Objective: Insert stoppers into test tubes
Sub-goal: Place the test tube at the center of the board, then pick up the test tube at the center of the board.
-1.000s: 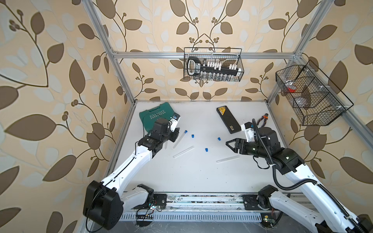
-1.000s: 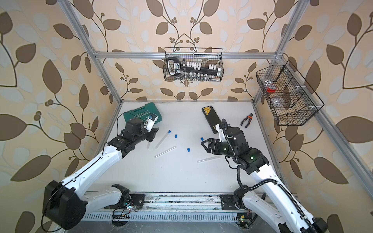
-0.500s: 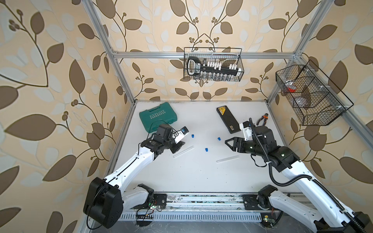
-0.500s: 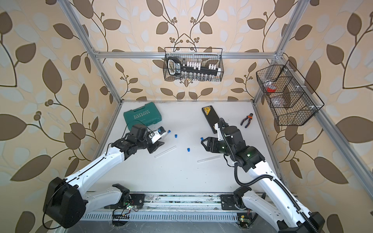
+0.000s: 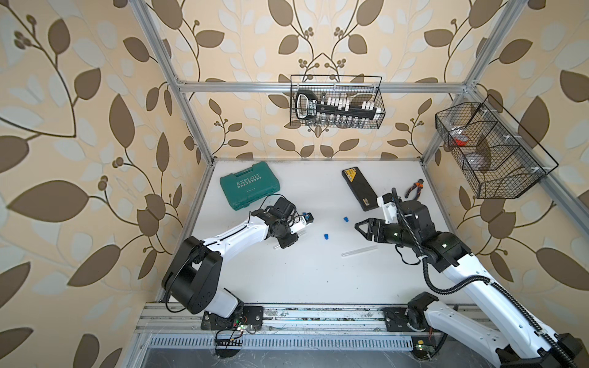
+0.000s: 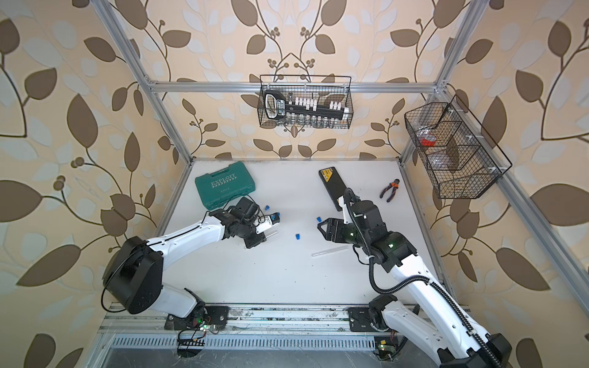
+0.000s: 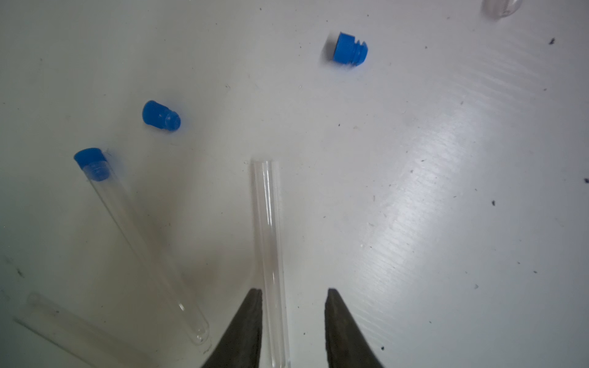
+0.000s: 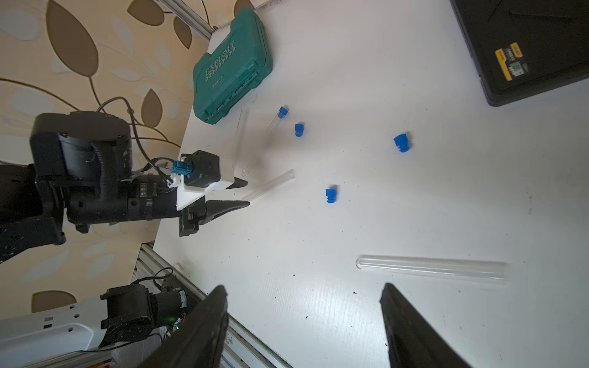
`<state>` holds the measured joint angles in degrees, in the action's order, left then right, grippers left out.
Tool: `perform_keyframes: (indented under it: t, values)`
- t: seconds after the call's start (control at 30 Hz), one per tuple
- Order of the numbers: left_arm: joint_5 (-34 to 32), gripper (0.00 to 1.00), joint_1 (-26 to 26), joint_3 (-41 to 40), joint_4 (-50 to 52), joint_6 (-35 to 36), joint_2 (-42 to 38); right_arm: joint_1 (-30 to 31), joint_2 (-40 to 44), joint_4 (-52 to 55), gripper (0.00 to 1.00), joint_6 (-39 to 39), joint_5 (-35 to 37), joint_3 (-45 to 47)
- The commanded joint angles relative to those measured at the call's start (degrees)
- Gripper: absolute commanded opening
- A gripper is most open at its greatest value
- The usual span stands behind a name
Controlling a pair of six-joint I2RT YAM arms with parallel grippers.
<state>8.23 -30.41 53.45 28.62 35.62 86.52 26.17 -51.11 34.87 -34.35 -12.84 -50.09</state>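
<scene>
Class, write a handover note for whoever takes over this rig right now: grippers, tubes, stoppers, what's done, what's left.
Left gripper: open, straddling an unstoppered clear test tube lying on the table.
Right gripper: open, empty; a second open tube lies ahead.
Done: one blue-stoppered tube.
Left: three loose blue plastic stoppers; three open tubes, the third tube near the green case.

On my white counter (image 5: 318, 280), far back on my left, lies a closed green tool case (image 5: 250, 184) lettered EXPLOIT. Far back toward my right lies a flat black case (image 5: 359, 189) with a yellow label at its far end. Near it, by the right wall, lie small pliers (image 5: 414, 188). A wire basket (image 5: 379, 105) hangs on the back wall, and a second wire basket (image 5: 510, 178), divided into compartments, hangs on the right wall. Leaf-patterned wallpaper (image 5: 79, 127) surrounds me.
</scene>
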Motion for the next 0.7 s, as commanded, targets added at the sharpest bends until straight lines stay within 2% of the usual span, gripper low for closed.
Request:
perform_keyframes:
  t: [0.0,0.67]
  values:
    - [-3.6,0.34,-0.3,2.6,1.7,-2.2,2.1,-0.1,0.7,-0.2,0.73,1.1,0.0,1.1]
    - [-7.9,0.31,-1.1,8.7,5.4,-4.5,13.5,-0.1,1.3,-0.4,0.74,0.0,-0.7,2.7]
